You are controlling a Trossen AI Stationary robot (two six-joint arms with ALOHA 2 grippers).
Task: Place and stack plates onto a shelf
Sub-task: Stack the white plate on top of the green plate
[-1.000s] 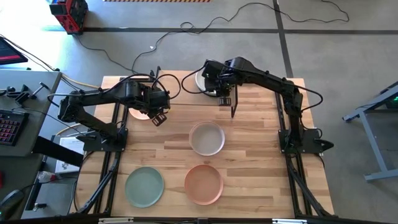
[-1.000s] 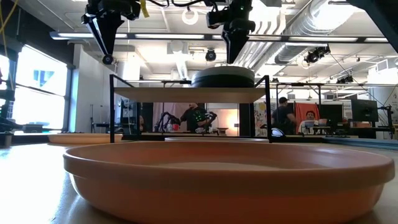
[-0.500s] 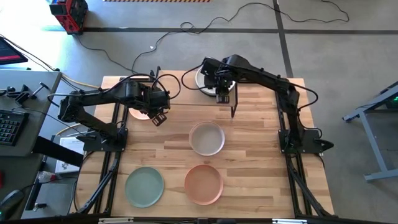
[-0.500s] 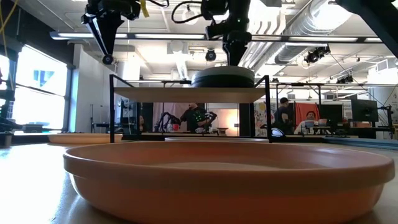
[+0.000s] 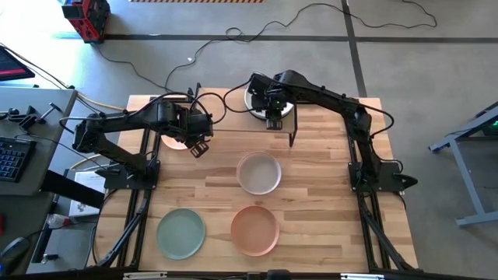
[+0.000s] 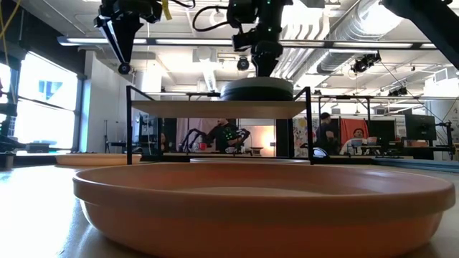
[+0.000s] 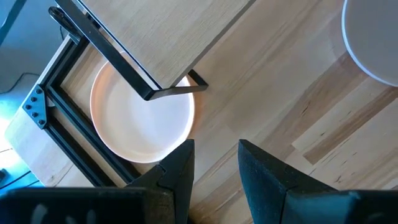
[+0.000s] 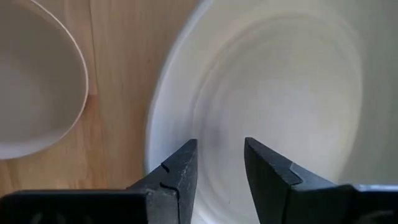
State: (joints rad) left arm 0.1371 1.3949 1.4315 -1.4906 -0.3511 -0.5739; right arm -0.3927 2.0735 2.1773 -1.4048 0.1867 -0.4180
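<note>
High view shows us the shelf [image 5: 233, 117] at the far side of the table [image 5: 311, 194], and we place everything else relative to it. Our right gripper [image 5: 273, 118] hangs directly over the stack of plates [image 5: 261, 101] standing on the shelf's right portion. In the right wrist view its fingers [image 8: 177, 180] stand parted with a clear gap between them, holding nothing, above the whitish top plate [image 8: 273, 106] of that stack. In the low view the stack [image 6: 257, 89] rests on the shelf board [image 6: 215, 108], with the right gripper [image 6: 262, 64] just above it; we cannot tell whether they touch.

Our left gripper [image 5: 199, 148] hovers near the shelf's left end, toward the table's near side. In the left wrist view its fingers [image 7: 180, 168] are spread apart and empty, above bare tabletop. A peach plate [image 7: 142, 117] lies on the table partly beneath the shelf's left corner.

Three more plates lie on the table nearer than the shelf: a whitish plate [image 5: 258, 173] closest to it, then a terracotta plate [image 5: 254, 230] and a sage green plate [image 5: 180, 233] farther away.
</note>
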